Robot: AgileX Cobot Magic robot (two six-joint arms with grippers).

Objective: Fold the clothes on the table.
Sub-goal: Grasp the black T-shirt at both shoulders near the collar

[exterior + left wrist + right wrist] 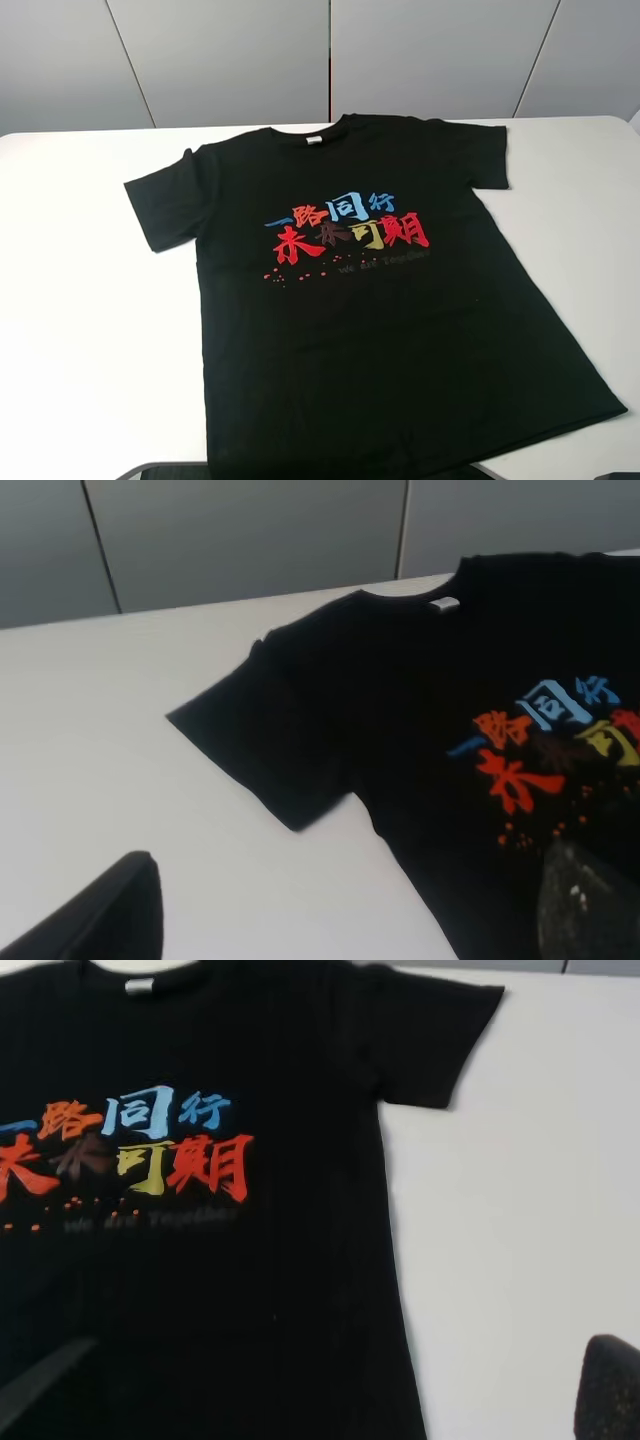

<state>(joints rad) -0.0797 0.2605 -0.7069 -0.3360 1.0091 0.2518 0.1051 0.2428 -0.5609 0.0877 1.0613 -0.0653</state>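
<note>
A black T-shirt [370, 300] lies flat and face up on the white table [80, 330], collar at the far side, hem at the near edge. It has a colourful printed logo [345, 230] on the chest. Both sleeves are spread out. My left gripper [345, 908] is open and empty, above the near left part of the shirt, facing the left sleeve [265, 745]. My right gripper [325, 1388] is open and empty, above the shirt's lower right part, with the right sleeve [425, 1045] ahead. Only the fingertips [100, 915] [610, 1390] show.
The table's far edge meets grey wall panels [220, 60]. Bare white table lies left of the shirt and to its right [580, 230]. Dark objects [175, 472] show at the near edge of the exterior view.
</note>
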